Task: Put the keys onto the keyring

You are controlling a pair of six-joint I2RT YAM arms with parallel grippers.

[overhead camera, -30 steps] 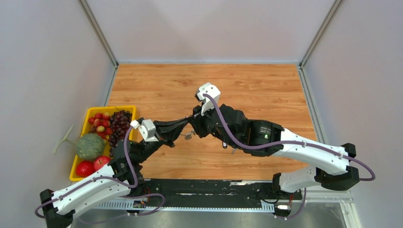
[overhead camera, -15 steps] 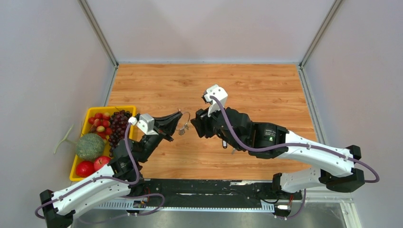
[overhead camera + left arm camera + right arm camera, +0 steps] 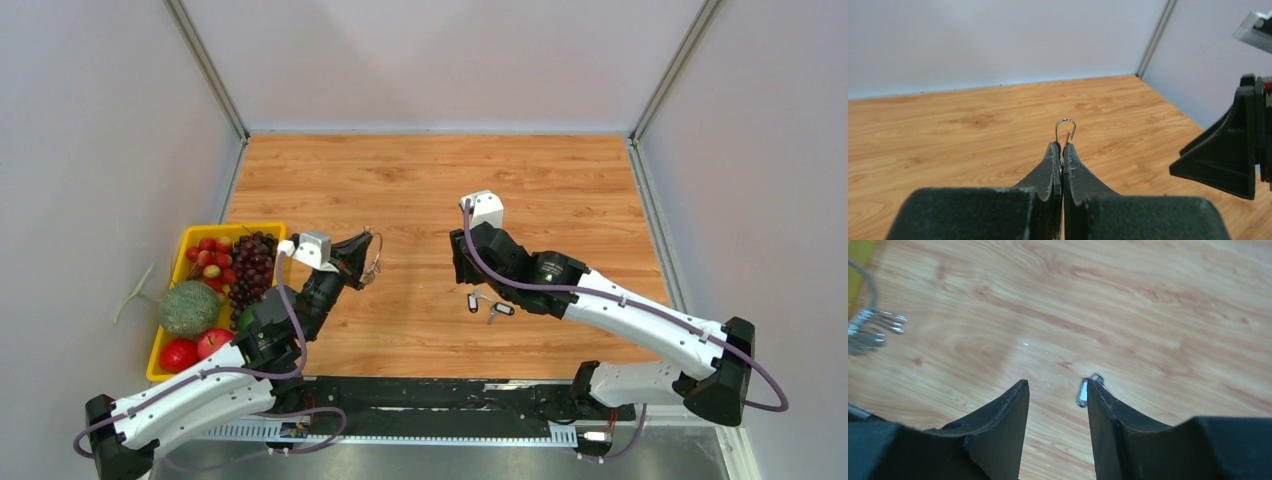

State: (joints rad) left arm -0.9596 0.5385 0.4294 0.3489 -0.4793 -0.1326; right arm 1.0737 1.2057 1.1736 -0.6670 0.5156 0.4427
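The left claw [image 3: 1062, 146] is closed on the keyring [image 3: 1066, 127]. A bend of the wire stands out past its tips, probably so that a key can slide on. The right claw [image 3: 1057, 385] is open and empty, pointing down at the bench [image 3: 560, 190]. The two keys [image 3: 473, 301] lie there just beside it, not yet on the ring. The left arm reaches forward and is raised; the right arm bends over the keys.

The table [image 3: 560, 190] is finished in orange-brown wood grain, and the yellow tray [image 3: 262, 228] at its left edge is filled with red berries [image 3: 208, 258], dark purple grapes [image 3: 250, 262], a green netted melon [image 3: 188, 308] and red apples [image 3: 195, 348]. The keys [image 3: 473, 302] are marked by black heads and silver blades. The keyring [image 3: 1066, 129] is seen as plain silver wire, and the left end effector [image 3: 1061, 146] and the right end effector [image 3: 1057, 385] are coloured black.
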